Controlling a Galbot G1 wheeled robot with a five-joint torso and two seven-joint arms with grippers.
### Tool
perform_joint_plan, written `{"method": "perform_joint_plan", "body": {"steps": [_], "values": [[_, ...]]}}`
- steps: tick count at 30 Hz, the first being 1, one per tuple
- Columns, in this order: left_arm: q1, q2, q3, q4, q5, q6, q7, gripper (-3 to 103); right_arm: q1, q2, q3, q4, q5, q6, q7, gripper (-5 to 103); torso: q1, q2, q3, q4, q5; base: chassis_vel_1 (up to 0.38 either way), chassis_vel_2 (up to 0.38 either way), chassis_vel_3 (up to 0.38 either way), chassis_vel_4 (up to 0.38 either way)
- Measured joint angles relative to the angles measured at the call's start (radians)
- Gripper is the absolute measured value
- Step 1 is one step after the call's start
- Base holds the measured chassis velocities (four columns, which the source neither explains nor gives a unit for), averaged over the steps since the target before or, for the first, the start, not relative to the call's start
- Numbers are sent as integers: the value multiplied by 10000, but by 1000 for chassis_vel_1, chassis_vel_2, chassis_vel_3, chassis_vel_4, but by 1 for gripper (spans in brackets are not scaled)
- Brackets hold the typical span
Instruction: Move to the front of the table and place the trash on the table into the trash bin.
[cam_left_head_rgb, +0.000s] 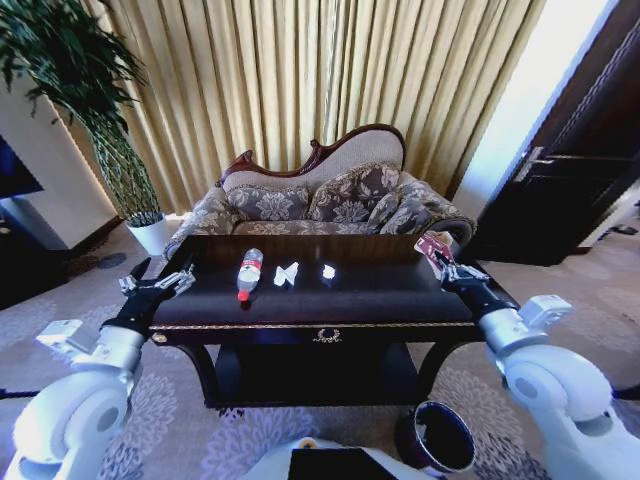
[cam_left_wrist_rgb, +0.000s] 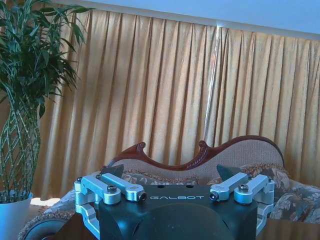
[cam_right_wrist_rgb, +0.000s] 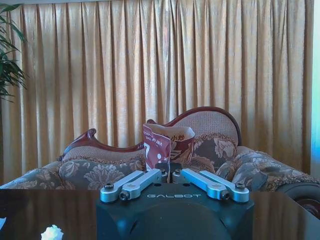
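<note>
The reddish snack packet (cam_right_wrist_rgb: 162, 145) is clamped in the right tool (cam_left_head_rgb: 447, 268) at the counter's (cam_left_head_rgb: 380, 300) 3 o'clock edge. The left tool (cam_left_head_rgb: 160, 285) is held open at 9, and the bin (cam_left_head_rgb: 437, 437) is parked at 5.

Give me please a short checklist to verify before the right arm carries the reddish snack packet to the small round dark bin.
1. Grip: right gripper shut on the reddish snack packet, which stands upright between its fingers: ok.
2. Packet lifted off the glossy near-black wooden table: cannot tell.
3. Small round dark trash bin upright, mouth open, on the carpet in front of the table at the robot's right: ok.
4. Left gripper open, holding nothing, at the table's left end, apart from the right arm: ok.
5. Table cleared: not ok; the clear plastic bottle with red label and two crumpled white paper bits remain.
</note>
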Motion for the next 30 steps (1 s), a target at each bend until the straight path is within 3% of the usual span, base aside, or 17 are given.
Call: {"method": "perform_joint_plan", "body": {"steps": [30], "values": [[45,25,7,-83,22,-6,18,100,-63,56,35,98,-85,43,57,0,-1,0,0,0,0,73,-77,-71,73]]}}
